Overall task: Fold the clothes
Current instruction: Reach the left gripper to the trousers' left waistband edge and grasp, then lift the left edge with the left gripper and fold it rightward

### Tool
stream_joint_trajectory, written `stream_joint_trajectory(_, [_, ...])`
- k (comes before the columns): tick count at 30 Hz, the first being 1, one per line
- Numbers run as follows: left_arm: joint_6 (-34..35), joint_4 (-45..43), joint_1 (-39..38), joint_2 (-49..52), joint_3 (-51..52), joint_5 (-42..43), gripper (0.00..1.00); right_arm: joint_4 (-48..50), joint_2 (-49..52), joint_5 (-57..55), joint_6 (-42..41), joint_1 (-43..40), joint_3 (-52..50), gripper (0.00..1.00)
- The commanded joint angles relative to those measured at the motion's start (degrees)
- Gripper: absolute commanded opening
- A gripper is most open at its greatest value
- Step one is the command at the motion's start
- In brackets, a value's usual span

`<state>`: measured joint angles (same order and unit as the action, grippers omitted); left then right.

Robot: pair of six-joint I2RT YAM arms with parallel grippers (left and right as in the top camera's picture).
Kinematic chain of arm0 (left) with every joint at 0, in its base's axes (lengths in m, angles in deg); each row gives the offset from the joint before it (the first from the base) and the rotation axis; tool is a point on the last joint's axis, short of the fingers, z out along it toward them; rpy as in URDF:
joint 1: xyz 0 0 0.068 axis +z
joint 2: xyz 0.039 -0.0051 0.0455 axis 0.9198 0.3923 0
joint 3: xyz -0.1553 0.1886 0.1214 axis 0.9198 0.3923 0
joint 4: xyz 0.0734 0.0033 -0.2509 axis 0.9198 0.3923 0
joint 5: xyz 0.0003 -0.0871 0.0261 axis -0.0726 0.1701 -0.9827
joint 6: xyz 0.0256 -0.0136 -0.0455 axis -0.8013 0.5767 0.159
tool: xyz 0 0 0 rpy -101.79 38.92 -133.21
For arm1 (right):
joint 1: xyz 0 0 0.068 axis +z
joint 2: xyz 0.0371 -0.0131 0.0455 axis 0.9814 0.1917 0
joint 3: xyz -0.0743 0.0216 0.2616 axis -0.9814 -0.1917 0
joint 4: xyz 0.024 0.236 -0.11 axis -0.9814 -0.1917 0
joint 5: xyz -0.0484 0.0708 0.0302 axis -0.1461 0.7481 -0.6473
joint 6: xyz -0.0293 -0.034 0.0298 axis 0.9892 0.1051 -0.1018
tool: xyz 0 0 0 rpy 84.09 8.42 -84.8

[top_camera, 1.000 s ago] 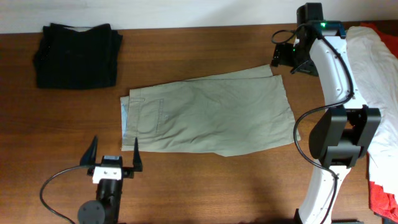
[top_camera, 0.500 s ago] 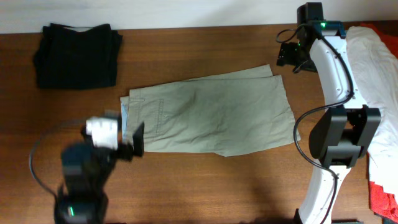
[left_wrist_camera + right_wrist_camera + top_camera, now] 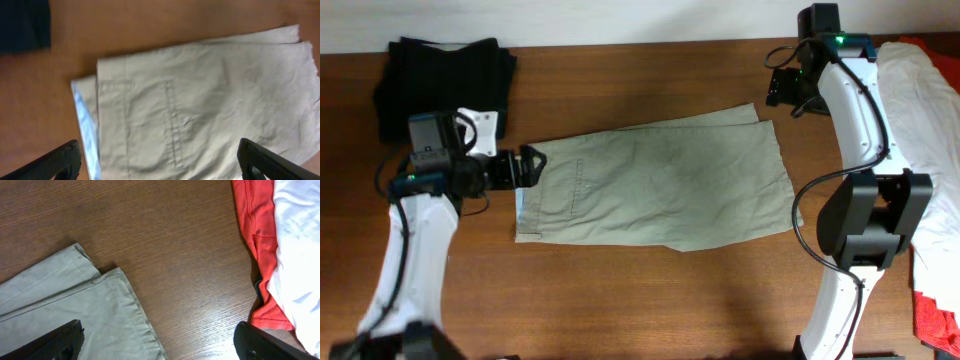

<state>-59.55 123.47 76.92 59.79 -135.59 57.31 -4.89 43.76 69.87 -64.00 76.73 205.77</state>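
The pale khaki trousers (image 3: 660,185) lie flat across the middle of the table, folded lengthwise, waistband to the left and leg hems to the right. My left gripper (image 3: 528,165) is open and empty, hovering over the waistband end; its wrist view shows the pocket seams of the trousers (image 3: 200,110) between its spread fingers (image 3: 160,162). My right gripper (image 3: 782,92) is open and empty above the far right corner of the leg hems. Its wrist view shows the hem corner of the trousers (image 3: 65,305) below its fingers (image 3: 160,340).
A folded black garment (image 3: 445,85) lies at the far left corner, also in the left wrist view (image 3: 25,25). A white garment (image 3: 920,110) and a red garment (image 3: 930,315) are piled at the right edge, close to the right gripper (image 3: 255,230).
My left arm has swung from the table's front edge up and to the waistband end of the trousers. My right gripper has shifted slightly right. The trousers have not moved.
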Motion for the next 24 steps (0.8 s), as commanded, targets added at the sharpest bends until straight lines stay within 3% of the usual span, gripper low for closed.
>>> stream_joint_trajectory(1, [0.33, -0.17, 4.57, 5.53, -0.90, 3.67, 0.99, 0.00, -2.10, -1.14, -0.15, 0.26, 0.92, 0.99])
stream_joint_trajectory(13, [-0.42, -0.46, 6.86, 19.43, -0.87, 4.48, 0.99, 0.00, -2.10, -1.14, -0.15, 0.26, 0.92, 0.99])
stream_joint_trajectory(19, [-4.04, 0.55, 6.86, 24.02, -0.83, 5.46, 0.99, 0.00, -2.10, -1.14, -0.15, 0.26, 0.92, 0.99])
stream_joint_trajectory(24, [-6.40, 0.61, 6.86, 29.22, -0.83, 11.30, 0.99, 0.00, -2.10, -1.14, -0.15, 0.26, 0.92, 0.99])
